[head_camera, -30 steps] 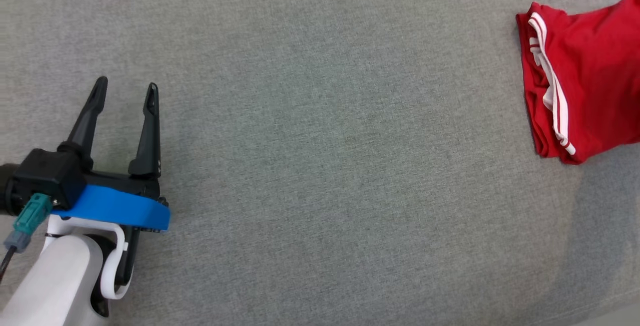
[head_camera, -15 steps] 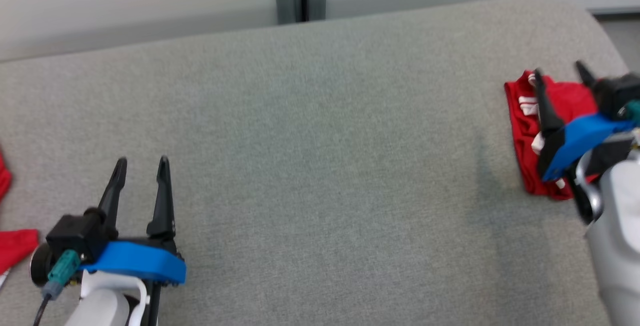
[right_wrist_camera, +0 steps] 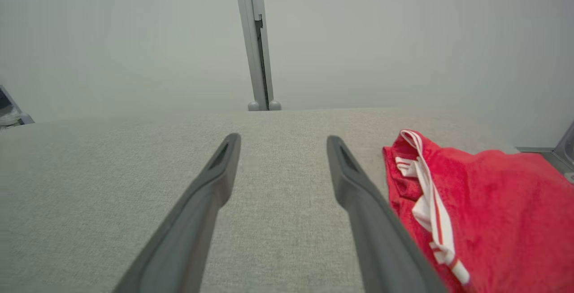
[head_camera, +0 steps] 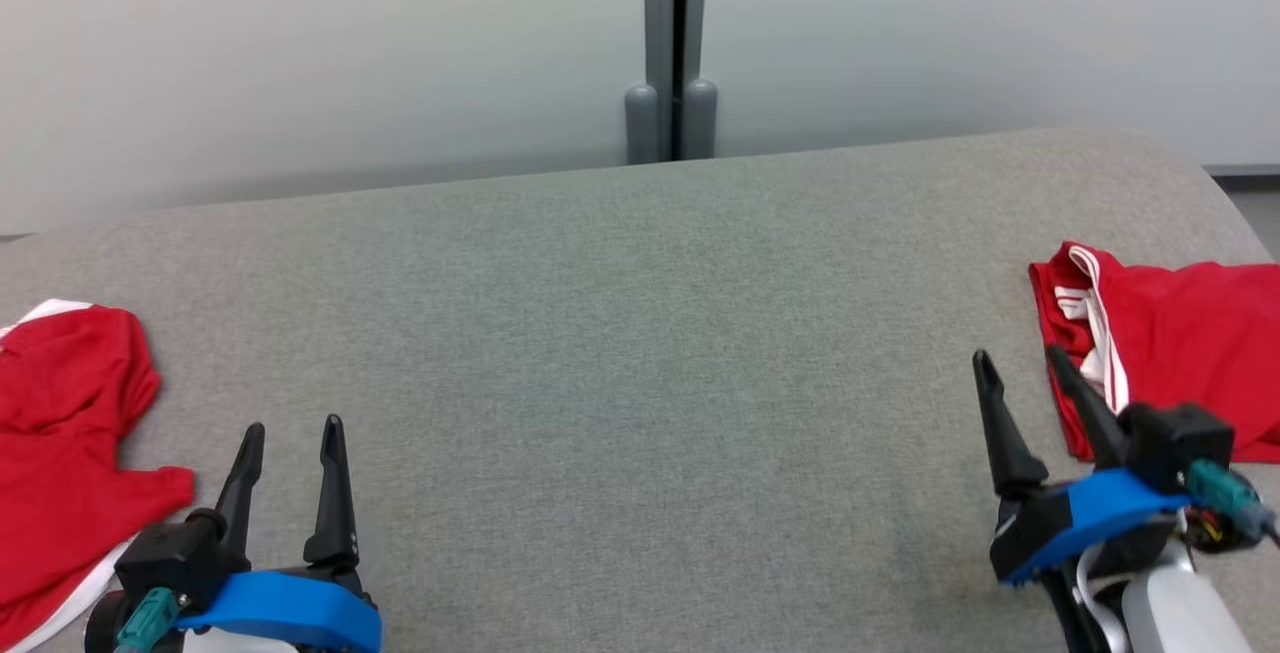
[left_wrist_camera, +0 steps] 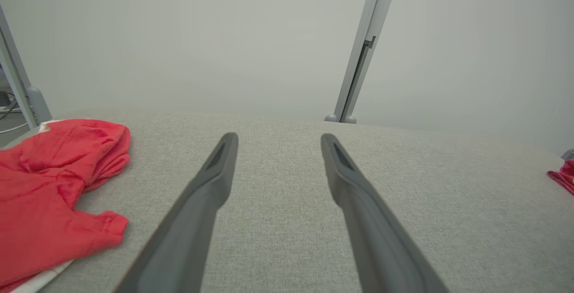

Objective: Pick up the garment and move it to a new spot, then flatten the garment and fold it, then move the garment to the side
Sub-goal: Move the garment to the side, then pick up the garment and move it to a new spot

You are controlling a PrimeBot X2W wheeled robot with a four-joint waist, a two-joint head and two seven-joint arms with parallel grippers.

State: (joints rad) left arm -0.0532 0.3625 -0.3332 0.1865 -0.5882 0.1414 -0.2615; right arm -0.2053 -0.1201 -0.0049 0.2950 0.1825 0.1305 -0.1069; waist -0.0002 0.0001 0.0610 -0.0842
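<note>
A folded red garment [head_camera: 1180, 353] with white stripes lies at the right end of the grey padded table [head_camera: 640, 333], also seen in the right wrist view [right_wrist_camera: 493, 203]. My right gripper [head_camera: 1019, 355] stands open just left of it, apart from the cloth, nothing between its fingers [right_wrist_camera: 283, 138]. A second red garment [head_camera: 60, 423] lies crumpled at the table's left end [left_wrist_camera: 49, 185]. My left gripper [head_camera: 293, 425] is open and empty to the right of that heap, above bare table [left_wrist_camera: 278, 137].
A pale wall runs behind the table, with a grey post [head_camera: 672, 43] at its middle. The table's far right corner is rounded, with floor [head_camera: 1255, 198] beyond it. Bare grey cloth spans the wide middle between the two garments.
The head camera has tilted up, bringing the wall and the left garment into view. My right gripper, over the folded garment half a second ago, has drawn back and now stands left of it.
</note>
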